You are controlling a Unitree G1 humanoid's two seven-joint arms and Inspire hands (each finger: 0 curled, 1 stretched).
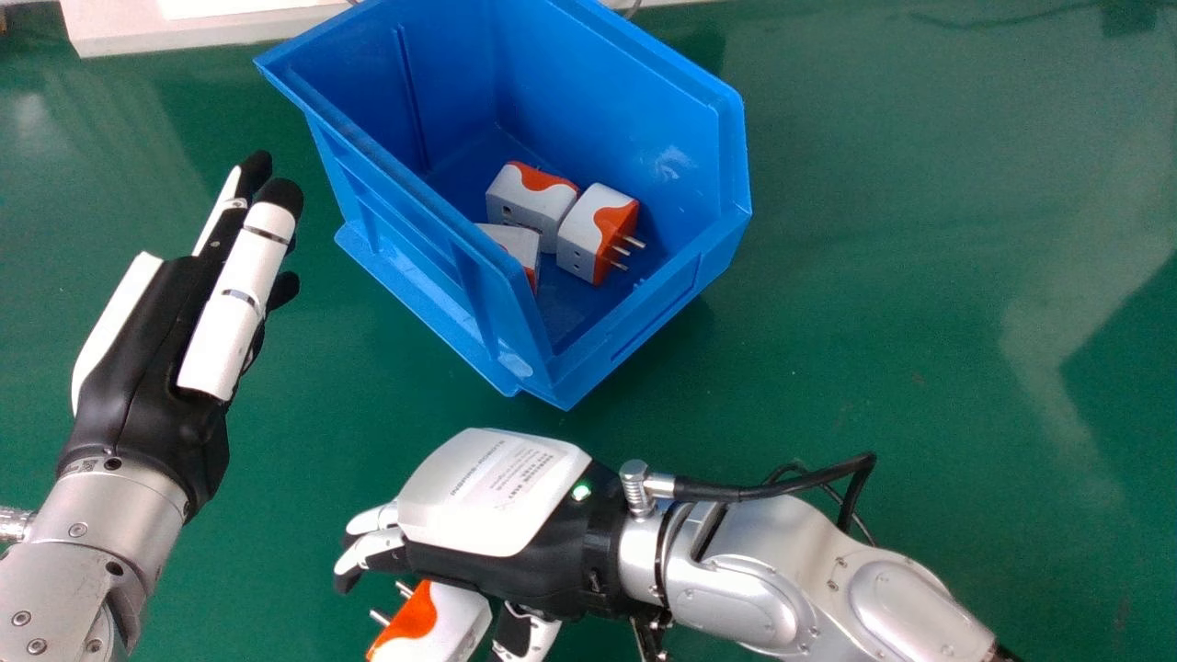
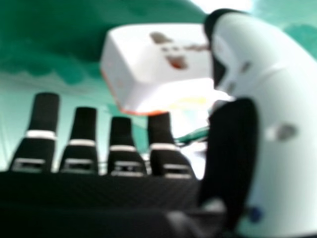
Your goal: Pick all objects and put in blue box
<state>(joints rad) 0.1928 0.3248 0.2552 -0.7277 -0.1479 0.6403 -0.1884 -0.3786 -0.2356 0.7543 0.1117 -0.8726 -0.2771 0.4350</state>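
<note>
Green tabletop [image 1: 919,276], smooth and faintly reflective, spreads beneath the work, with a white slab [image 1: 211,28] along its far left edge. Three white-and-orange plug adapters [image 1: 598,234] sit inside the blue box [image 1: 644,110], so the job looks well along, and picking up another seems the step in hand. That loose plug adapter [image 1: 441,616] is by the right hand [image 1: 497,496], near the bottom edge of the head view, its prongs pointing away from the thumb; the fingers are extended, not closed round it. Next, they should close against the thumb, then lift it over the box wall. The left hand [image 1: 138,340] is beside the box, fingers straight and released
</note>
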